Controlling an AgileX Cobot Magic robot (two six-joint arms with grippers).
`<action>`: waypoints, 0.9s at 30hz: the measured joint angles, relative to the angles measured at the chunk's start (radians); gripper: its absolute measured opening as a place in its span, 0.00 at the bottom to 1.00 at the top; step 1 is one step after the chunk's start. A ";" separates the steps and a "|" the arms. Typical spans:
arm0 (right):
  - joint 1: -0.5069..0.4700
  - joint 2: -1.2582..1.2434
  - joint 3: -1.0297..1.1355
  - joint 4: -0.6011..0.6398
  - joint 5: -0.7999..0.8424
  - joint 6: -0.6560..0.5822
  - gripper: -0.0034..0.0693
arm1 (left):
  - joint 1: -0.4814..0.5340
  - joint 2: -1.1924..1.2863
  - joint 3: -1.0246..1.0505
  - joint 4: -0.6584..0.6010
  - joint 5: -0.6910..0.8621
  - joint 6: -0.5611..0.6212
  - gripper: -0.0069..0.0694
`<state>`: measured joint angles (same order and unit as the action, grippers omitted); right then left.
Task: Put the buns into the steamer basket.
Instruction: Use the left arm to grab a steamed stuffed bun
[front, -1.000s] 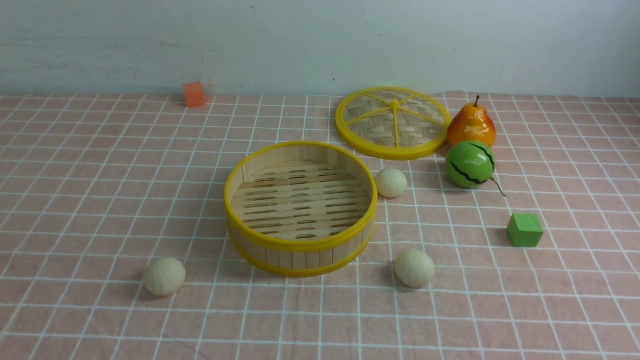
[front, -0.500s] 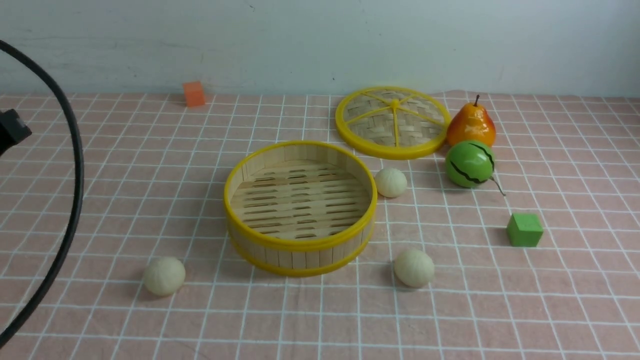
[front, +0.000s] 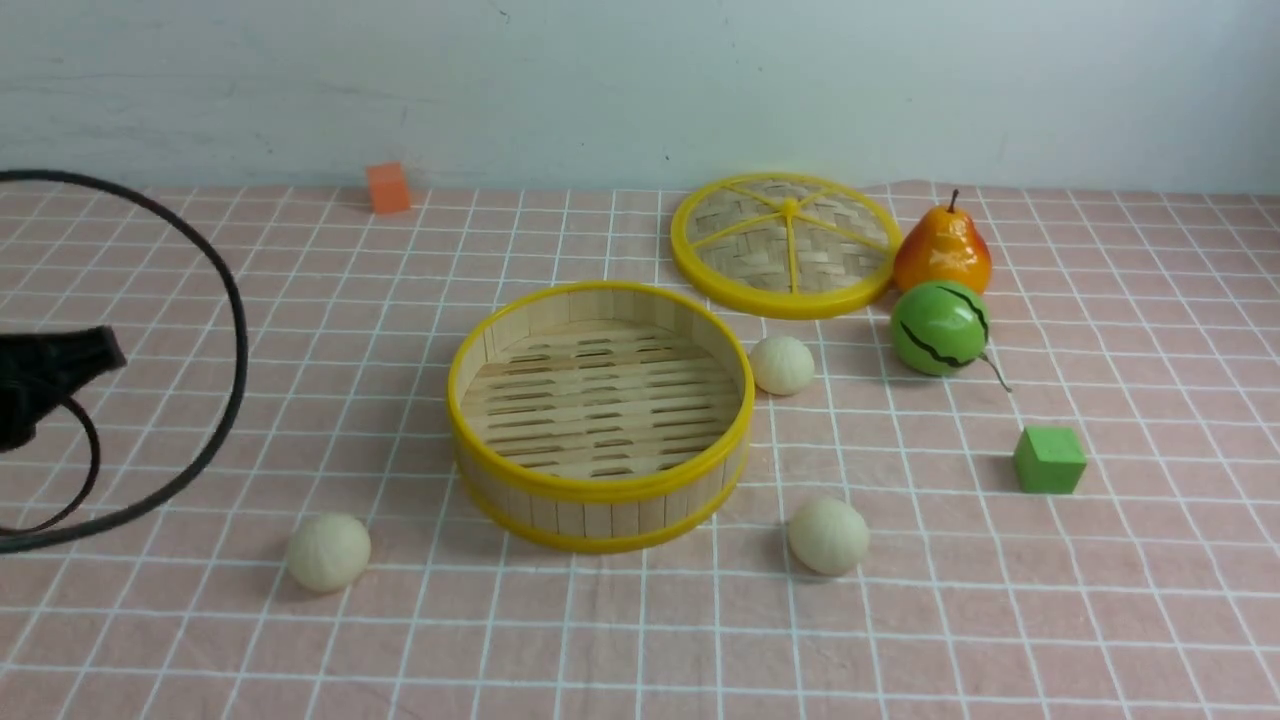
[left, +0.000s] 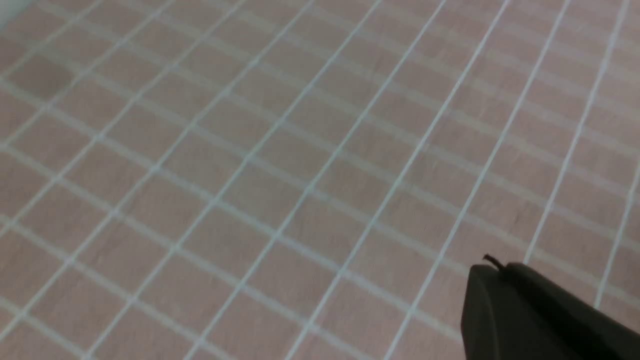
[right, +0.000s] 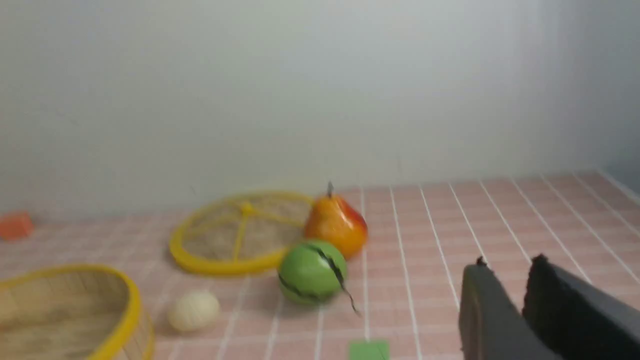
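Pink, white-gridded bench (front: 1150, 620) lay under the steamer basket (front: 602, 487), which sat upright near the middle of the front view, its slatted floor bare. All three buns were outside it: the left bun (front: 329, 552) near its front left, the front right bun (front: 828, 536) off its near right side, and the far bun (front: 783, 365) just beside its right rim. The step in hand looked like the approach to a first pickup; next, an end effector needed to open wide, straddle a bun and lower. Basket and buns were round, with no long axis; the basket's mouth faced up. The left end effector (left: 495, 260) was closed, holding nothing. The right end effector (right: 510, 260) showed a narrow gap between its tips, with nothing gripped.
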<state>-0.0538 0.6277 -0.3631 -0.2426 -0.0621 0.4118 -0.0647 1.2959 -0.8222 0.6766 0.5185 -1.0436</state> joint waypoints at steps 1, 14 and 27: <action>0.000 0.024 -0.032 -0.005 0.075 0.000 0.12 | 0.000 0.023 -0.021 -0.125 0.039 0.106 0.07; 0.269 0.546 -0.456 0.102 0.712 -0.234 0.02 | -0.001 0.266 -0.247 -1.019 0.232 1.023 0.08; 0.332 0.670 -0.463 0.204 0.746 -0.310 0.02 | -0.155 0.460 -0.344 -0.550 0.224 0.766 0.62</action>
<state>0.2784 1.2980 -0.8266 -0.0384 0.6841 0.1019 -0.2196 1.7555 -1.1662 0.1266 0.7424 -0.2776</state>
